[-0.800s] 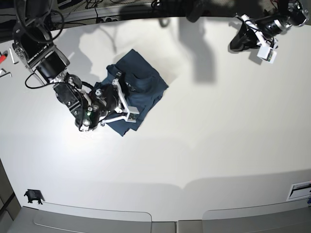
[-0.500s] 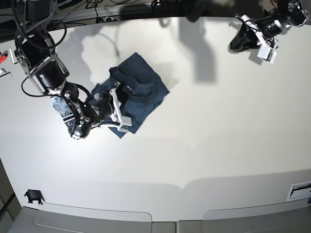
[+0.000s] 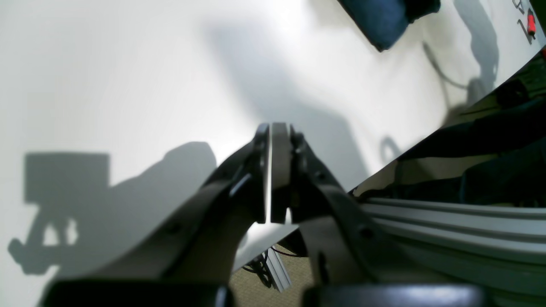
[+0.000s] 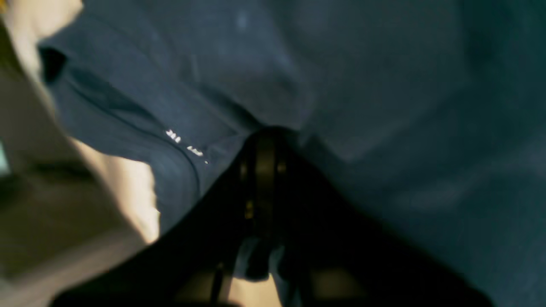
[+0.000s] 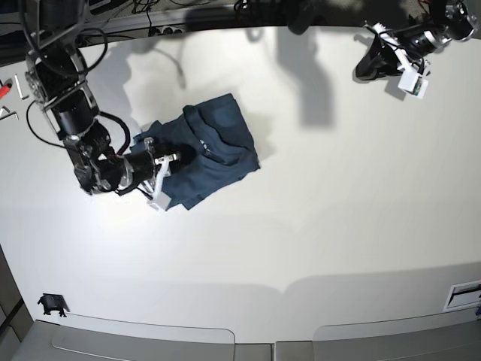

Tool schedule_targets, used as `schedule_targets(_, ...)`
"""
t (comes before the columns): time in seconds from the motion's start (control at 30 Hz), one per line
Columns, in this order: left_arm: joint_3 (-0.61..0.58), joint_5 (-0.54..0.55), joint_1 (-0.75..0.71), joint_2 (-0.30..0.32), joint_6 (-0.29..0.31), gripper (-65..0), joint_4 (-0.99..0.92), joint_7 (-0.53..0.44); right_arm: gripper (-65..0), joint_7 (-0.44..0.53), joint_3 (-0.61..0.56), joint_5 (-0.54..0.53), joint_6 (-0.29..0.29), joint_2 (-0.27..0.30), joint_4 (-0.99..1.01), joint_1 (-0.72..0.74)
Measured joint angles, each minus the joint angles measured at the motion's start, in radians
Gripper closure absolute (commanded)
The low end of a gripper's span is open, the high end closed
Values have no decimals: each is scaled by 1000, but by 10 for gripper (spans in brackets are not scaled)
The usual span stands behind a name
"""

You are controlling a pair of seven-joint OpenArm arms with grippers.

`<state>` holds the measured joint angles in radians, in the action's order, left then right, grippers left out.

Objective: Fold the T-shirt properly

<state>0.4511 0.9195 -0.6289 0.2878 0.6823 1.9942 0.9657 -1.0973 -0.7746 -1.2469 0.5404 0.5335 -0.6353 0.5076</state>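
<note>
Base view: right claw [image 5: 174, 157] was clamped on shirt [image 5: 214, 147] fabric, bundle rumpled on tabletop [image 5: 316, 210]. Left claw [image 5: 376, 64] was closed, idle. Fold should be drawn flat, edges aligned.

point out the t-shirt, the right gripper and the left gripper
T-shirt [image 5: 214, 147], base view, on the folded top layer.
Right gripper [image 4: 261, 143], right wrist view, at the closed tips against the cloth.
Left gripper [image 3: 271, 170], left wrist view, on the seam between the closed fingers.
</note>
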Motion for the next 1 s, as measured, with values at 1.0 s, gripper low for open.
schedule_targets(1.0, 0, 0, 0, 1, 0, 0, 0, 3, 0, -185, 1243, 7, 26, 29, 131, -380)
